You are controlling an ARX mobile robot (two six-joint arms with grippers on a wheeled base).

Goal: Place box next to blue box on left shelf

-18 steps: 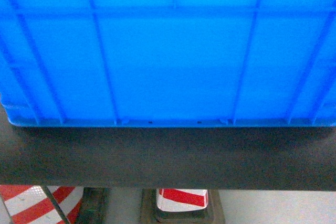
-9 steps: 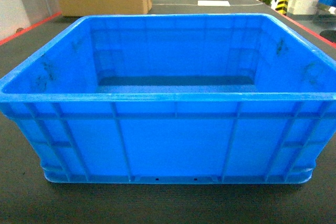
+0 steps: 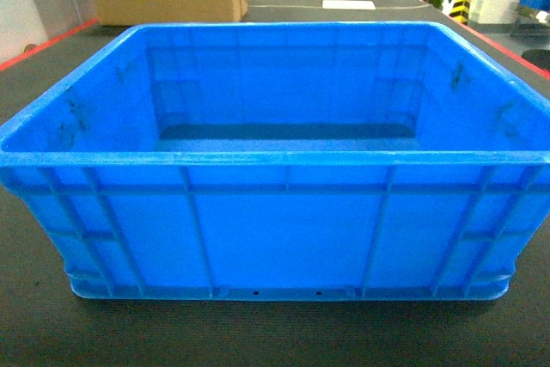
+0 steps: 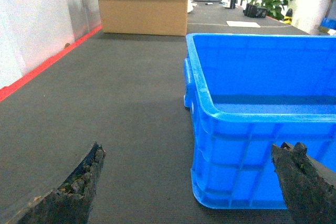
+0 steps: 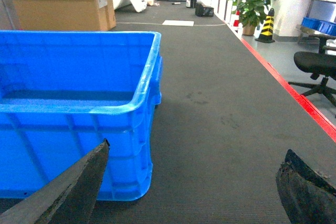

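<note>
A dark grey, fine-ribbed mat (image 3: 34, 333) forms the floor surface; it carries the box (image 3: 284, 229), an open-topped bright blue crate resting flat on it, its ribbed near wall facing the head camera; the crate's interior is bare. A red stripe (image 4: 47, 64) borders the mat's left edge beside a pale wall, and another red stripe (image 5: 294, 95) borders its right edge. Toward the far left corner a brown cardboard carton (image 4: 143, 6) stands on the mat, well apart from the crate; a white flat sheet (image 5: 178, 22) lies on the mat farther back.
</note>
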